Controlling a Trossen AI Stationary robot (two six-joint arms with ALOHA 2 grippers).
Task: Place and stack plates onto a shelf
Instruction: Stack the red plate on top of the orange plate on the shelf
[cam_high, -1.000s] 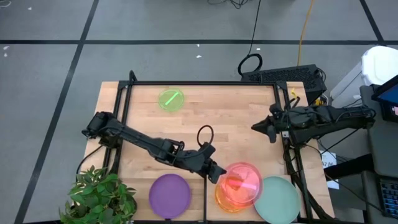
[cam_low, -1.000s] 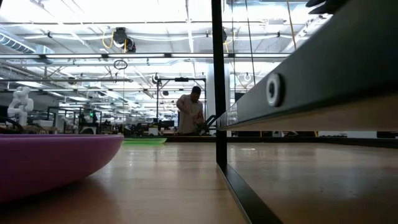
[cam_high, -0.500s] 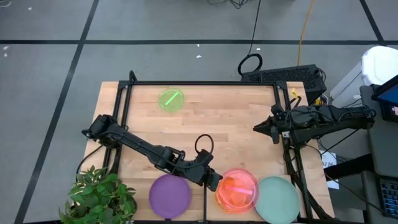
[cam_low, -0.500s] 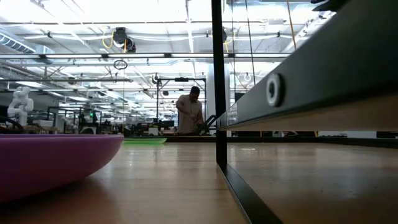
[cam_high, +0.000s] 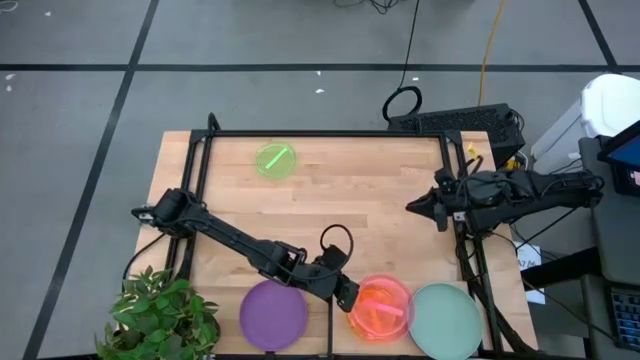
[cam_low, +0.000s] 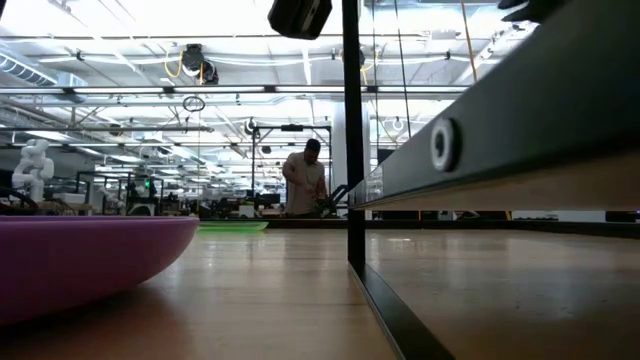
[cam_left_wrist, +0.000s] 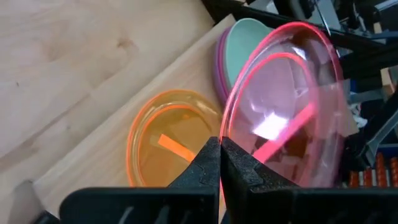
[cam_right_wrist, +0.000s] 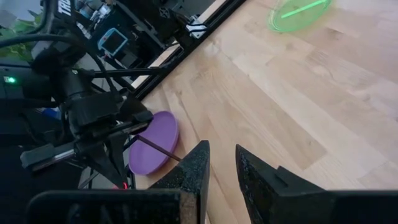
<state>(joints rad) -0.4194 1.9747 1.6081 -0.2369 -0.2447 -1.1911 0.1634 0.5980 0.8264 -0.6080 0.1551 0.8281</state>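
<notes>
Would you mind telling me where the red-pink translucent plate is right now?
In the high view the red-pink plate is at the table's near edge, right of centre, held tilted in the left tool above the orange plate, beside the pale teal plate.

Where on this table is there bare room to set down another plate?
Bare wood spans the middle, between the small translucent green plate and the near edge. That edge is crowded: round purple plate, left tool gripping the translucent pink plate, pale teal plate.
</notes>
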